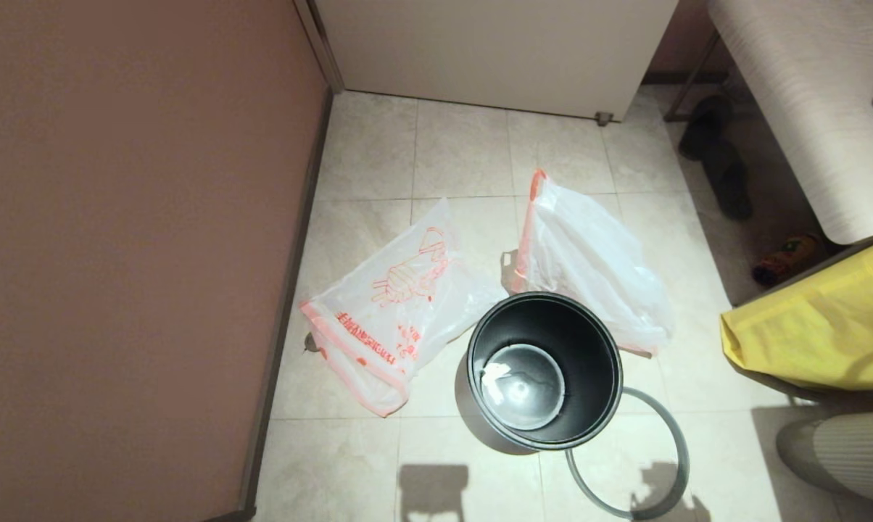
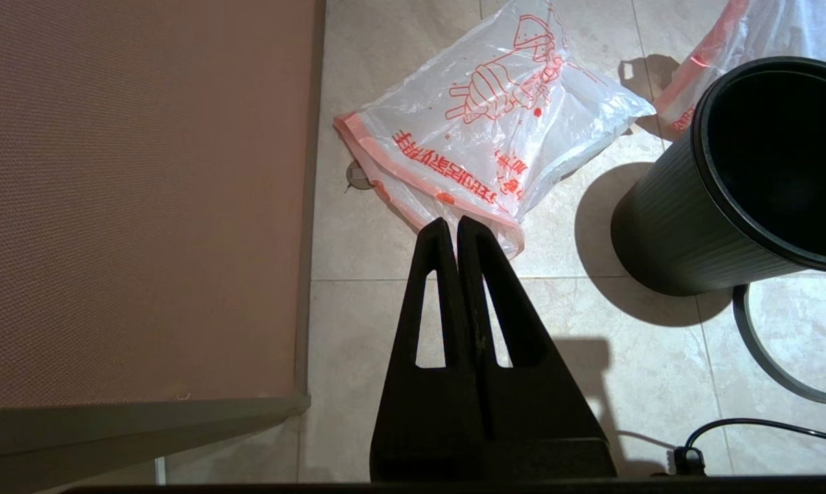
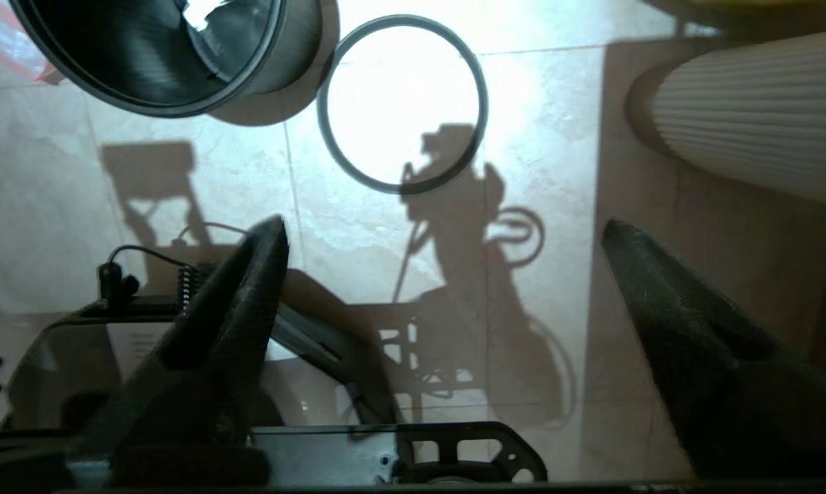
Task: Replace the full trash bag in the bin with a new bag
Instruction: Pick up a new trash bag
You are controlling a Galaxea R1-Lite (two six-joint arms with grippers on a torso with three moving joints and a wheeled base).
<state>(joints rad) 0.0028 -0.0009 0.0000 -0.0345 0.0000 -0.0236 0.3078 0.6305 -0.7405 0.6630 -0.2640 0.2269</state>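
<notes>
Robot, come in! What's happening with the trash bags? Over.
Left gripper shut, empty, short of new bag. Right gripper open. Bin unlined, full trash bag out. Hoop off.

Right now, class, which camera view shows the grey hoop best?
The right wrist view: the whole grey hoop lies flat on the floor beside the bin. The head view hides part behind the bin; the left wrist view catches only an arc.

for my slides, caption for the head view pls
Empty bin on tile, new bag and full trash bag lying behind it.
</notes>
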